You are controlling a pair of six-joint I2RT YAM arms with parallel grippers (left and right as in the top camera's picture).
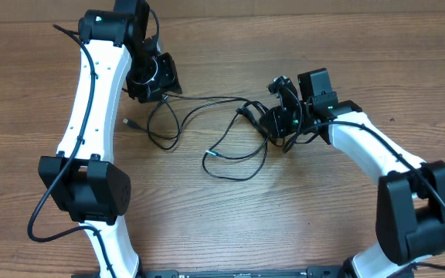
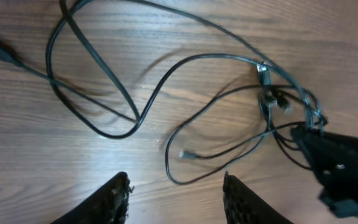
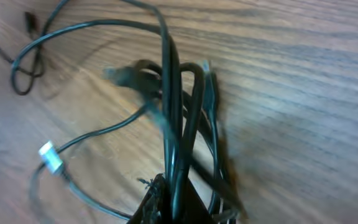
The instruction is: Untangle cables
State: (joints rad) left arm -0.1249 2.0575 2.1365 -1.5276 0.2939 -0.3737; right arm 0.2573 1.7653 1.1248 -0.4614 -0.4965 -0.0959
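**Overhead view.** Two arms reach over a wooden table [image 1: 300,224], with thin black cables [image 1: 247,114] between them. The cables lie across the middle of the table, running from just beside the left gripper [image 1: 157,77] to the right gripper [image 1: 280,120]. Their densest knot sits at the right gripper. From it, slack loops spread leftward and toward the lower part of the view, flat on the wood. One strand ends in a pale plug [image 1: 207,154], which lies free on the table, apart from both grippers. A dark plug [image 1: 127,122] lies at the far left end of the cables, near the left arm. From this view it cannot be told whether the nearest strand touches the left gripper.

**Right wrist view.** The jaws of the right gripper [image 3: 173,208] are closed tight on a bundle of the cables [image 3: 169,93]. Several strands come out from between the fingertips and fan over the wood. The pale plug [image 3: 50,155] lies to the left of the bundle.

**Left wrist view.** The jaws of the left gripper [image 2: 176,198] stand moderately apart and hold nothing. Its two fingers [image 2: 114,199] show at the bottom edge with bare wood between them. The cables [image 2: 135,118] lie beyond the fingers, and no strand passes between them. The right gripper [image 2: 340,168] appears at the right edge, on the knot.
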